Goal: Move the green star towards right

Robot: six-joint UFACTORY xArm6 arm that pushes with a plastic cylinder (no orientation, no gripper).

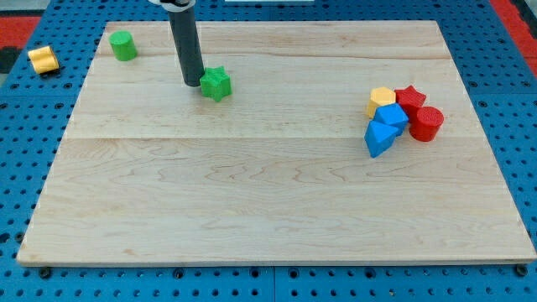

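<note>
A: Where does the green star (216, 83) sit?

B: On the wooden board (268, 193), in its upper left part. Take the star as the landmark for everything else.

A: And the rod?

B: My tip (192, 84) stands just to the view's left of the star, touching it or very nearly so (the gap, if any, is too small to make out). The dark rod rises straight from there toward the view's top and leaves the frame.

A: Fingers wide, narrow, holding something?

B: There are none to report: the arm ends in the plain rod, so nothing clamps the star; it lies free on the board beside the tip.

A: What else is around?

B: A green cylinder (123, 45) is up and to the view's left of the star, near the board's top left corner. Farther left of the star, off the board on the blue pegboard surface (25, 126), lies a yellow cube-like block.

A: And to the view's right of the star?

B: Well apart, and a little lower, a tight cluster: a yellow hexagon block (380, 101), a red star (410, 98), a red cylinder (426, 123), a blue cube-like block (392, 117) and a blue wedge-like block (377, 139), all touching or just beside one another.
</note>
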